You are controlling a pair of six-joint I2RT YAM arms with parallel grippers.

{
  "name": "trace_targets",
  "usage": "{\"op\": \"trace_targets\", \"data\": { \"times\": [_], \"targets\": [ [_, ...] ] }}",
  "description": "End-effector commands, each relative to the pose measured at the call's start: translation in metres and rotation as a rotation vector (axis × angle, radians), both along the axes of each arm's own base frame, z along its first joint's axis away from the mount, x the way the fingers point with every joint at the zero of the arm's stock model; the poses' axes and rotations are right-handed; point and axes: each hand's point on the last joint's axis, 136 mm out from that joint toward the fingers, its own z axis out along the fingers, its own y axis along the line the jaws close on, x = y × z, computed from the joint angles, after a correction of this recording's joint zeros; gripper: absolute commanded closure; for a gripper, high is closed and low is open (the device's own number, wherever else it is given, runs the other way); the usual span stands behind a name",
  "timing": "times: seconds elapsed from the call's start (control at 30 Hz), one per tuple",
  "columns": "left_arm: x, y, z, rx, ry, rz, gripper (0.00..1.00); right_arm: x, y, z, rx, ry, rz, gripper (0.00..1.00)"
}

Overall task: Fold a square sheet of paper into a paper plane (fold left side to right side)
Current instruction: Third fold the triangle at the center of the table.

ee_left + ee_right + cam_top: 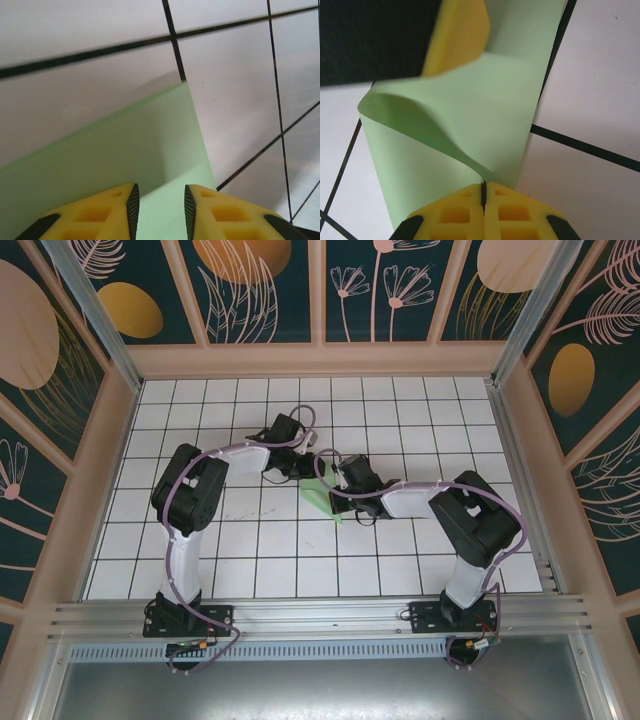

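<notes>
- Right gripper (483,200): jaws pressed together with no gap, pinching a raised fold of the square sheet of paper (485,110). The crease climbs straight out from between the pads.
- Ahead of the right gripper the sheet curls up in a loose wave. Its left edge lifts off the tiled table (600,90), while its right edge runs straight and lies flat along a black grout line.
- Left gripper (160,215): fingers (100,220) a narrow gap apart, nothing clamped. Green paper (125,150) shows through the gap and spreads ahead and to the left of them.
- The sheet's corner lies just ahead of the left gripper, slightly right. Past it there is bare tile.
- Top view: left gripper (303,466) and right gripper (334,476) sit close together at mid-table, and the sheet (322,504) pokes out on the near side of them.
- Open room: clear tiles on all sides of both grippers. The patterned wall panels (250,290) stand well apart.
- Hidden: from above, the arms cover most of the sheet, so its outline cannot be made out.
- Right wrist view: one yellow finger of the left gripper (457,35) lies over the far part of the sheet, blurred. Contact with the paper cannot be told.
- The frame bottom cuts off the sheet's near edge in the left wrist view.
</notes>
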Motion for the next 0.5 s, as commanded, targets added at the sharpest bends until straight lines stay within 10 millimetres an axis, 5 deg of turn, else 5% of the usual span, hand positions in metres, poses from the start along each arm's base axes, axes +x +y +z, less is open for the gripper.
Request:
{"op": "trace_targets", "data": {
  "times": [0.0, 0.2, 0.47],
  "targets": [
    [0.026, 0.021, 0.046, 0.019, -0.105, 0.053, 0.66, -0.015, -0.017, -0.028, -0.075, 0.083, -0.017, 1.00],
    [0.007, 0.033, 0.069, -0.035, -0.156, 0.063, 0.81, -0.015, -0.015, -0.028, -0.071, 0.083, -0.009, 1.00],
    [-0.060, -0.004, 0.055, -0.238, -0.054, -0.077, 0.84, -0.016, -0.013, -0.030, -0.085, 0.087, 0.004, 1.00]
  ]
}}
